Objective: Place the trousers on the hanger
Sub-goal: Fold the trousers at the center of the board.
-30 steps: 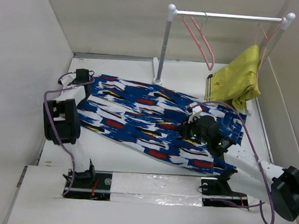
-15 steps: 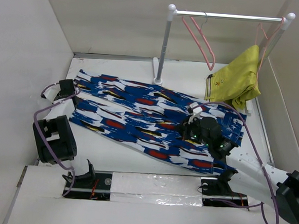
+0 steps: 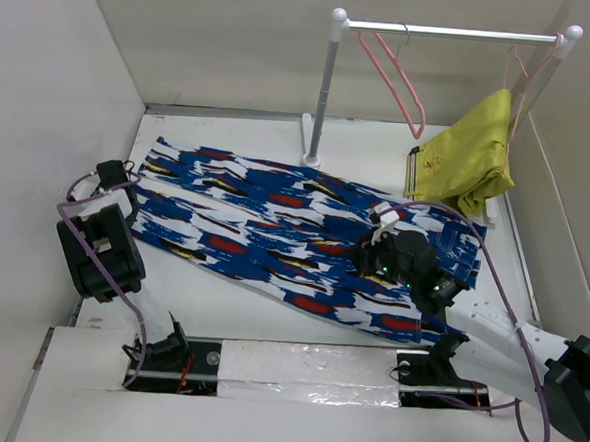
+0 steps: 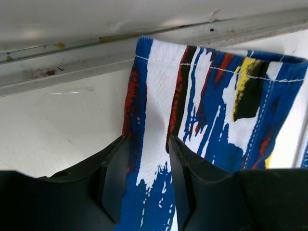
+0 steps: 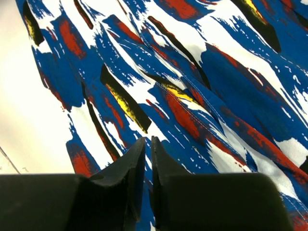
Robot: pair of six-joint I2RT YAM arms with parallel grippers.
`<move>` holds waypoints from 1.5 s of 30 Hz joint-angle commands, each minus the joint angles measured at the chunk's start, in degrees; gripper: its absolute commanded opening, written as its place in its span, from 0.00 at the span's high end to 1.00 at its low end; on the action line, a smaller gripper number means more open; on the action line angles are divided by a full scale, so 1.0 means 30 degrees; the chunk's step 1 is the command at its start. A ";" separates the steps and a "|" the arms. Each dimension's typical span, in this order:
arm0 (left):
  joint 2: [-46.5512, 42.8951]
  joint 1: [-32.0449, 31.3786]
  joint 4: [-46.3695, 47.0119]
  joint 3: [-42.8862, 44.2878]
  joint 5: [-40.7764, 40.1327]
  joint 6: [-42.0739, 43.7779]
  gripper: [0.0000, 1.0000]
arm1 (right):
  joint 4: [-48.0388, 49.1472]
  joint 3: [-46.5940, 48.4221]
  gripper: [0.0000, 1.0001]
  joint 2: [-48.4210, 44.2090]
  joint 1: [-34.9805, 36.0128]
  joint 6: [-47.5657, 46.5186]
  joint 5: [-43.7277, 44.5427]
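The blue splashed trousers (image 3: 275, 220) lie spread flat, slanting from the far left to the right. My left gripper (image 3: 113, 173) is at their left leg end; in the left wrist view it (image 4: 146, 139) stands open, its fingers either side of a strip of the cuff (image 4: 202, 96). Over the waist part, my right gripper (image 3: 378, 229) points mostly sideways, and in its wrist view it (image 5: 148, 139) is shut with its tips against the fabric (image 5: 216, 72). No cloth is pinched. The empty pink hanger (image 3: 396, 82) hangs on the rail at the back.
A white rail (image 3: 457, 34) on a post (image 3: 323, 92) stands at the back. A yellow-green garment (image 3: 469, 157) hangs from a second pink hanger at its right end. White walls close in the left, back and right.
My left arm has swung out to the left and the left leg end now lies stretched further left. The right arm has hardly moved.
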 commanded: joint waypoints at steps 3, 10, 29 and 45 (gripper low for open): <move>0.0488 -0.0041 -0.0146 0.0894 -0.0172 0.0361 0.64 | 0.0730 0.0314 0.80 -0.0009 0.0163 -0.0129 0.0853; 0.1134 0.0135 -0.1142 0.1042 -0.1489 -0.0488 0.66 | 0.0672 0.0314 0.79 0.0079 0.0163 -0.0158 0.1234; 0.0341 -0.0041 -0.1495 -0.0335 -0.1610 -0.1486 0.70 | 0.0408 0.0402 0.78 -0.0094 0.0163 -0.0217 0.1292; -0.0122 -0.0041 0.1461 -0.1155 0.1729 -0.0578 1.00 | -0.0090 0.0109 1.00 -0.0596 -0.0509 0.0370 0.2613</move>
